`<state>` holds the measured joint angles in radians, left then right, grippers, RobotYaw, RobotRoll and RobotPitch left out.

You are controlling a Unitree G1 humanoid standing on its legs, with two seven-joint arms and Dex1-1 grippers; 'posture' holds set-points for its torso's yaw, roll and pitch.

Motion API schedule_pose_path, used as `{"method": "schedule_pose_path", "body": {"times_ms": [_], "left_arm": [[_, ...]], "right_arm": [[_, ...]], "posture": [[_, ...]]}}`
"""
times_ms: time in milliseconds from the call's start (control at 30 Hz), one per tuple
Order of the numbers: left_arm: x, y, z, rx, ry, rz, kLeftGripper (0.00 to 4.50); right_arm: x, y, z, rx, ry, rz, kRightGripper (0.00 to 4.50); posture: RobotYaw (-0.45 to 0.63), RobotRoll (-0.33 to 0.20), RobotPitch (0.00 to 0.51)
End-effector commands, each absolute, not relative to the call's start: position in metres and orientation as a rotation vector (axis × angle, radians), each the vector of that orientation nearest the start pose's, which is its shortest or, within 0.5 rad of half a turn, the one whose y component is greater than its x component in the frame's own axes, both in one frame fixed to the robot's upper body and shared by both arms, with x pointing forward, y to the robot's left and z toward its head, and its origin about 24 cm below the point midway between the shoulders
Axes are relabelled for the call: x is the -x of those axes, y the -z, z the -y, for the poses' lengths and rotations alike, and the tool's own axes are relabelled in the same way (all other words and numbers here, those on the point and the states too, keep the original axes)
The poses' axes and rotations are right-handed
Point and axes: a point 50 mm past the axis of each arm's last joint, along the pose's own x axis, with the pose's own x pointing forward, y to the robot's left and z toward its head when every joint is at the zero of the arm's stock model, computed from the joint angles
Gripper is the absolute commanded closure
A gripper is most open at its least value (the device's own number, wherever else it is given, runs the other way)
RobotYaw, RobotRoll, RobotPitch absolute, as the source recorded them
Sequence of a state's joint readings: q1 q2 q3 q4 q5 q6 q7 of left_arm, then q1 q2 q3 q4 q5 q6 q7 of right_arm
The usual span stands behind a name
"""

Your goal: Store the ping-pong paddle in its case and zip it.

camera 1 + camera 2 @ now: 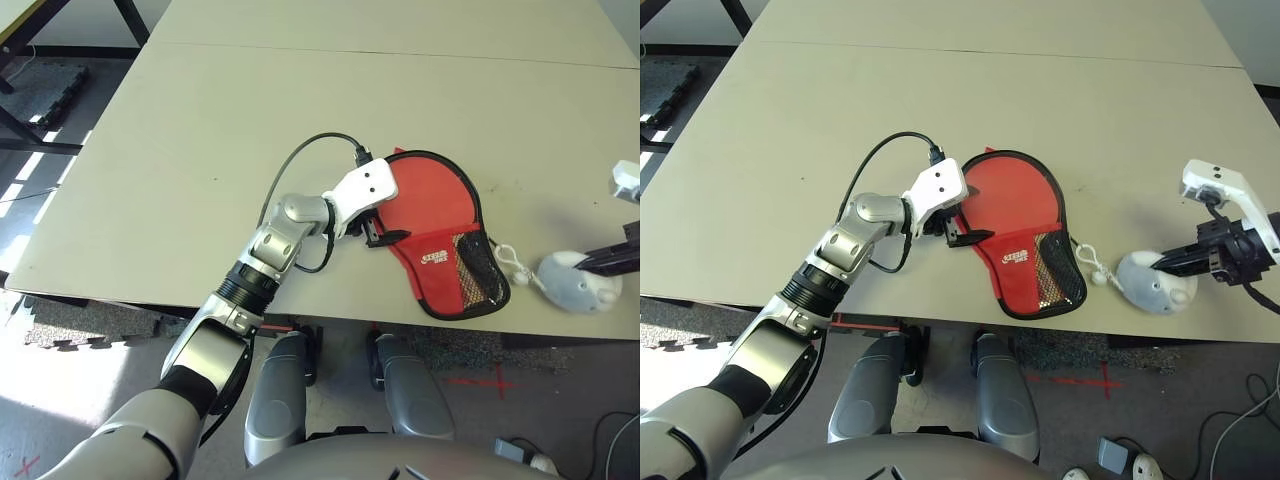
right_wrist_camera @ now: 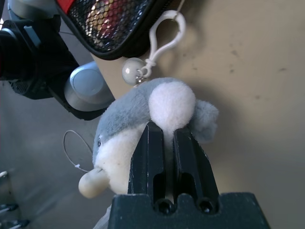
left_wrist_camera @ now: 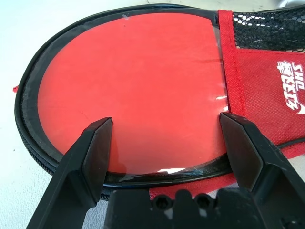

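The red case (image 1: 440, 215), with black zip edging, a mesh pocket (image 1: 478, 268) and a white logo, lies flat near the table's front edge. Inside its round zip rim shows a smooth, glossy red disc (image 3: 138, 90), which looks like the ping-pong paddle's blade; the handle is hidden. My left gripper (image 1: 385, 237) is open at the case's left side, its fingers (image 3: 95, 143) spread over the round red face. My right gripper (image 1: 1165, 262) is shut, its tips pressed into a grey-white plush toy (image 2: 171, 100) to the right of the case.
A white cord with a clip and bead (image 1: 1090, 262) runs from the plush toy toward the case's mesh end. The case and toy lie close to the beige table's (image 1: 200, 150) front edge. A black cable (image 1: 300, 155) loops off my left wrist.
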<state>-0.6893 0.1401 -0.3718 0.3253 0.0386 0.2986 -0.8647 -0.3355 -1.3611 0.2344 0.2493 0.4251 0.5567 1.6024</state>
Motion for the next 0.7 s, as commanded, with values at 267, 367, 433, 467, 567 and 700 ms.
{"method": "schedule_pose_path", "body": {"times_ms": [267, 367, 433, 467, 567, 700], "left_arm": [[-0.320, -0.076, -0.043, -0.462, 1.177, -0.308, 0.00], [-0.319, -0.086, -0.044, -0.453, 1.189, -0.261, 0.00], [-0.318, -0.097, -0.045, -0.424, 1.196, -0.214, 0.00], [-0.318, -0.105, -0.046, -0.394, 1.198, -0.183, 0.00], [-0.314, -0.130, -0.052, -0.297, 1.223, -0.111, 0.00], [-0.314, -0.168, -0.068, -0.147, 1.177, -0.005, 0.00]], "right_arm": [[-0.229, -0.163, 0.335, 0.272, -1.086, -1.040, 4.20], [-0.234, -0.176, 0.340, 0.245, -1.052, -0.986, 3.26], [-0.237, -0.186, 0.344, 0.205, -1.030, -0.933, 2.56], [-0.241, -0.191, 0.346, 0.171, -1.011, -0.892, 2.25], [-0.252, -0.203, 0.352, 0.061, -0.941, -0.789, 1.10], [-0.275, -0.210, 0.359, 0.002, -0.816, -0.588, 0.03]], "posture": [[-0.14, 0.000, 0.252], [-0.13, 0.000, 0.249], [-0.12, 0.000, 0.247], [-0.12, 0.000, 0.245], [-0.11, 0.000, 0.242], [-0.09, 0.000, 0.238]]}}
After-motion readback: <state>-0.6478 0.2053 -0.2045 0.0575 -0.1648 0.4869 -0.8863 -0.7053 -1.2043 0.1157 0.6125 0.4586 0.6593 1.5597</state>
